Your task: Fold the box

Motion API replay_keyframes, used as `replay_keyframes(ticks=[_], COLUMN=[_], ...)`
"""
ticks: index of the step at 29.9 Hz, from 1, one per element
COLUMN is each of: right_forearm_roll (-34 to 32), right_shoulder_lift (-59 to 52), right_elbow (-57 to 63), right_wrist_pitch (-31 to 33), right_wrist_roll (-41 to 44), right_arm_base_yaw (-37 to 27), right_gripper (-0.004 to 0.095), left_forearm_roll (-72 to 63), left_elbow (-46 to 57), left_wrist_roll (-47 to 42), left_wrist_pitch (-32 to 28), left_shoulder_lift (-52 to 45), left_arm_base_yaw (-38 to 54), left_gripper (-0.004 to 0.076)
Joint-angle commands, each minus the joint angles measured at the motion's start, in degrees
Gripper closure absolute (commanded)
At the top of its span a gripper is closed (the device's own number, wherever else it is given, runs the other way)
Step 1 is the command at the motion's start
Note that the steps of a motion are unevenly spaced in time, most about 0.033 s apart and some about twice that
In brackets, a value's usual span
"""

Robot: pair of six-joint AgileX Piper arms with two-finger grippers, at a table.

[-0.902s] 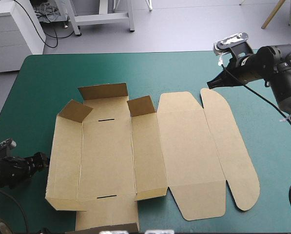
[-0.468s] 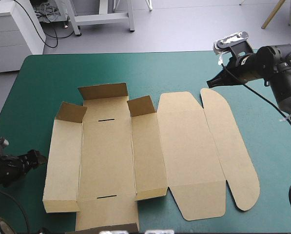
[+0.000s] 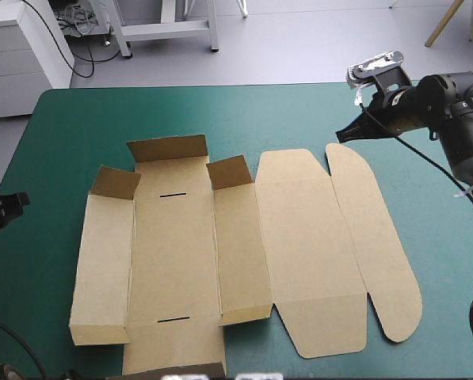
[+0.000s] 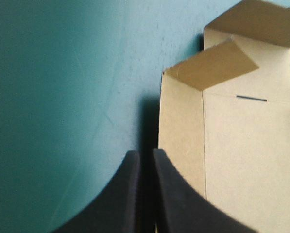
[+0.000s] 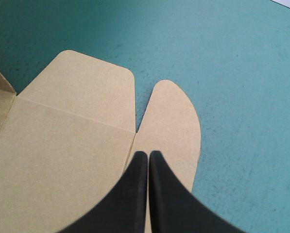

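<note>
The brown box lies opened out in the middle of the table. Its far wall and two small corner flaps stand raised, and the lid with its rounded flap lies flat to the right. My left gripper hovers at the table's left edge, apart from the box, fingers together with nothing between them. Its own view shows the gripper just beside the box's left panel. My right gripper is shut above the far end of the rounded flap; its fingertips meet over it.
The teal-green cover shows as a wide band beyond the box and a narrower strip to its left. The box's near flap reaches the table's near edge. The right arm crosses the far right corner.
The left arm drew back from the box's left wall and moved farther along the table's left edge, and its fingers came together. The left wall dropped flatter. The right arm stayed put.
</note>
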Motion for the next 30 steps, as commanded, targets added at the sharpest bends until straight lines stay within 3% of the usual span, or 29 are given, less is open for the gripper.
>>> replay_keyframes(ticks=[1, 6, 9, 11, 14, 17, 24, 30], right_forearm_roll=[0.4, 0.4, 0.4, 0.4, 0.4, 0.4, 0.4, 0.4], right_shoulder_lift=[-2.6, -2.6, -2.6, -2.6, -2.6, -2.6, -2.6, -2.6], right_elbow=[-1.5, -1.5, -1.5, -1.5, -1.5, -1.5, -1.5, -1.5], right_wrist_pitch=[-2.9, -2.9, -2.9, -2.9, -2.9, -2.9, -2.9, -2.9], right_wrist_roll=[-0.6, -0.6, -0.8, -0.8, -0.8, -0.8, -1.0, -1.0], right_arm_base_yaw=[-0.4, -0.4, -0.4, -0.4, -0.4, -0.4, -0.4, -0.4], right_gripper=[0.0922, 0.0922, 0.0922, 0.0922, 0.0922, 0.0922, 0.0922, 0.0922], left_forearm_roll=[-2.3, -2.3, -2.3, -2.3, -2.3, -1.1, 1.0, 1.9], left_elbow=[-6.2, -8.4, -8.4, -8.4, -8.4, -8.4, -6.3, 2.2], left_wrist_roll=[-1.0, -2.7, -2.8, -3.6, -3.7, -4.6, -5.3, -4.2], left_wrist_pitch=[4.7, 4.6, 4.6, 4.6, 4.6, 4.6, 4.6, 4.6], left_shoulder_lift=[-1.6, -1.6, -1.6, -1.6, -1.6, -1.6, -1.5, -1.5], left_arm_base_yaw=[0.0, 0.0, 0.0, 0.0, 0.0, 0.0, 0.0, 0.0], left_gripper=[0.073, 0.0694, 0.0588, 0.0456, 0.0192, 0.0041, 0.0019, 0.0019])
